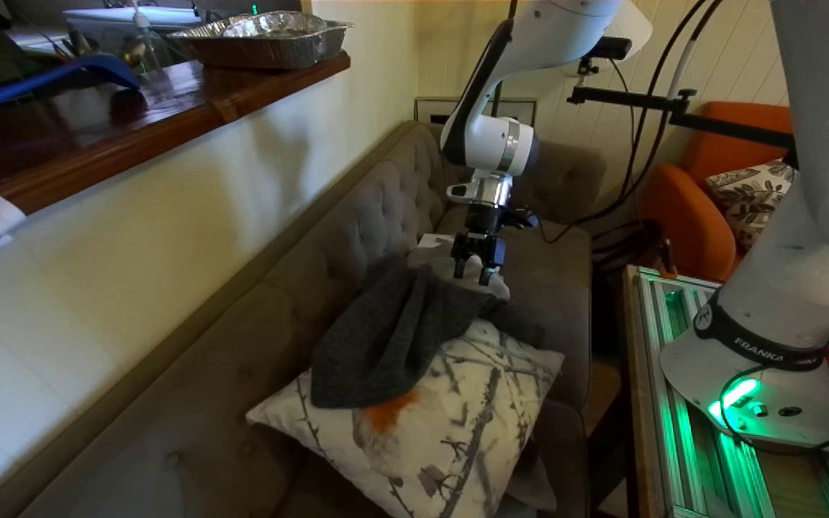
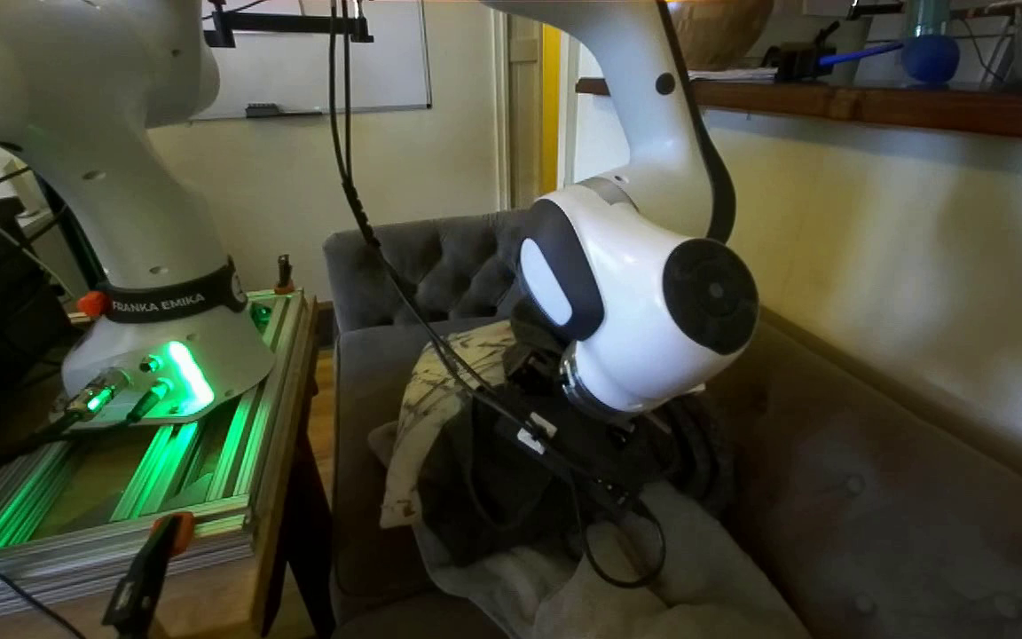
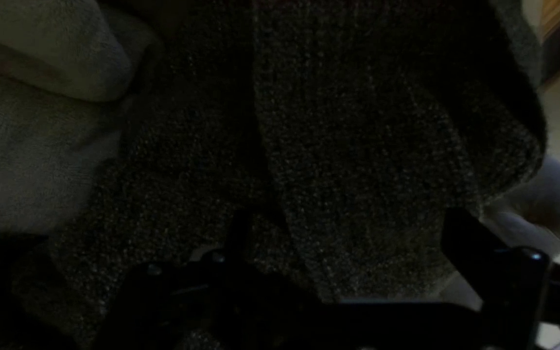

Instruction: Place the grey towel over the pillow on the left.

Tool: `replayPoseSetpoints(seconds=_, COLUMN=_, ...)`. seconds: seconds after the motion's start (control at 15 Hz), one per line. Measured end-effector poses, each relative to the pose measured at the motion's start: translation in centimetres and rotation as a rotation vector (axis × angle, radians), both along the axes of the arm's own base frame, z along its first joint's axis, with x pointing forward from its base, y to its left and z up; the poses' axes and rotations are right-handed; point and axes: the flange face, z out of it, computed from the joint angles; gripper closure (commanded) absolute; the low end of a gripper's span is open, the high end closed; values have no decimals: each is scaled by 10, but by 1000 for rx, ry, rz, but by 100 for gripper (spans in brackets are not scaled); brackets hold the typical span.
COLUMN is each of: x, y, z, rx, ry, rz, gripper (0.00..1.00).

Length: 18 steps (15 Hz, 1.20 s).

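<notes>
The grey towel (image 1: 393,338) lies bunched and folded across the back corner of the white pillow (image 1: 472,417), whose branch print and orange bird patch show in front of it. In an exterior view the towel (image 2: 475,497) and part of the pillow (image 2: 444,377) show beneath the arm. My gripper (image 1: 473,273) points down just past the towel's far edge, its two fingers apart. Dark towel cloth (image 3: 358,136) fills most of the wrist view behind the widely spread fingertips of the gripper (image 3: 348,216). No cloth is seen pinched; contact with the towel cannot be told.
Light grey soft fabric (image 2: 671,577) lies on the tufted sofa (image 1: 242,367) beside the towel. The sofa back runs along the wall, under a wooden ledge (image 1: 227,108) holding a foil tray (image 1: 270,47). A cable (image 2: 413,306) hangs by the wrist. The robot's table (image 1: 634,374) faces the sofa.
</notes>
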Motion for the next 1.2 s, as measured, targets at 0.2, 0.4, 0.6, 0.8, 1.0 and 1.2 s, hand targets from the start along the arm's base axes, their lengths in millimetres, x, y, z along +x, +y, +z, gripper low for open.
replayPoseSetpoints(seconds=0.2, x=5, y=-8, z=-6, rx=75, ry=23, rz=37, gripper=8)
replayPoseSetpoints(seconds=0.4, x=9, y=-11, z=-13, rx=141, ry=46, rz=70, gripper=34)
replayPoseSetpoints(seconds=0.6, x=14, y=-12, z=-19, rx=188, ry=63, rz=95, gripper=45)
replayPoseSetpoints(seconds=0.8, x=17, y=-12, z=-26, rx=217, ry=78, rz=114, gripper=44)
replayPoseSetpoints(seconds=1.0, x=19, y=-11, z=-31, rx=232, ry=88, rz=128, gripper=39)
replayPoseSetpoints(seconds=1.2, x=21, y=-15, z=-33, rx=237, ry=84, rz=124, gripper=43)
